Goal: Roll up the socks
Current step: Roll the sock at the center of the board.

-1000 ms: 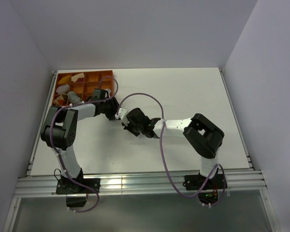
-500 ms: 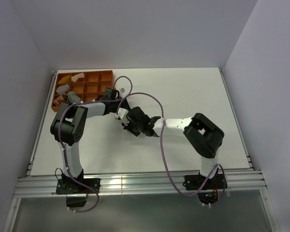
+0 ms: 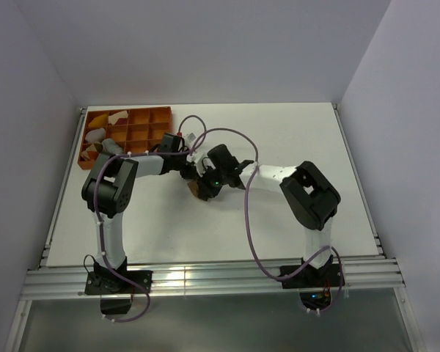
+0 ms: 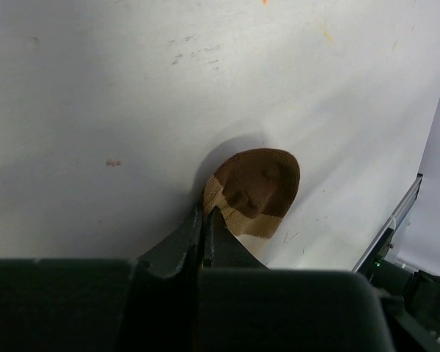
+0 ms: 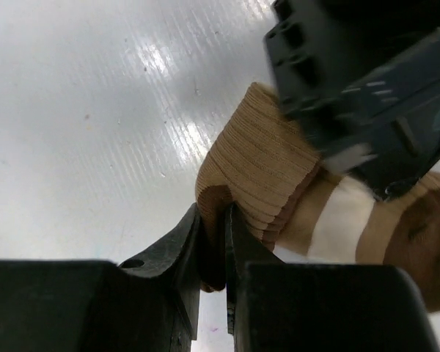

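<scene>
The brown sock with white stripes [image 5: 279, 176] lies bunched on the white table between my two grippers; in the top view only a small brown patch [image 3: 203, 192] shows. My left gripper [image 4: 206, 213] is shut on the edge of its brown toe end [image 4: 257, 187]. My right gripper [image 5: 211, 220] is shut on a fold of its ribbed tan cuff, with the left gripper's dark body [image 5: 367, 88] just beyond. In the top view both grippers [image 3: 194, 172] [image 3: 209, 183] meet at mid-table. The grey sock [image 3: 111, 146] appears to lie in the orange tray.
An orange divided tray [image 3: 143, 116] stands at the back left, holding white and yellow cloth pieces [image 3: 95, 136]. Purple cables [image 3: 247, 220] loop over both arms. Grey walls close the sides, and a metal rail [image 3: 205, 279] runs along the near edge.
The left gripper has reached further right toward mid-table. The right gripper has kept its place over the brown sock.
</scene>
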`<action>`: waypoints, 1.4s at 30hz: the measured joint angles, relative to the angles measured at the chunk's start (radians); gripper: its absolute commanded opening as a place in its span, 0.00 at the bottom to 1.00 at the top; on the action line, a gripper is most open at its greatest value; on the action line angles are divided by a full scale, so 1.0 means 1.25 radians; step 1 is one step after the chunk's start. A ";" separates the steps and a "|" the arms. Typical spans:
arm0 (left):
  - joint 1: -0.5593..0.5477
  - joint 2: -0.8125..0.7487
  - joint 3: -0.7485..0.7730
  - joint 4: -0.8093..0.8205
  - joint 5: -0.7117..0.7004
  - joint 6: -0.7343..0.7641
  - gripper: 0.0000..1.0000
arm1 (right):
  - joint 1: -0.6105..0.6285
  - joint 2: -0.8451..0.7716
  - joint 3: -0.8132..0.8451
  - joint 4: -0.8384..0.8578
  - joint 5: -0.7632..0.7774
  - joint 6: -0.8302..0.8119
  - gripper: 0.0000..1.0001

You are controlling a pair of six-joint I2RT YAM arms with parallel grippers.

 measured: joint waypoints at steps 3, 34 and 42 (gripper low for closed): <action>-0.003 0.007 0.000 0.019 0.011 0.002 0.01 | -0.043 0.027 0.025 -0.014 -0.101 0.018 0.00; -0.010 -0.024 -0.074 0.140 0.031 0.037 0.28 | -0.225 0.206 0.159 -0.156 -0.491 0.183 0.03; -0.015 -0.119 -0.109 0.151 -0.037 0.018 0.60 | -0.229 0.227 0.185 -0.184 -0.500 0.205 0.02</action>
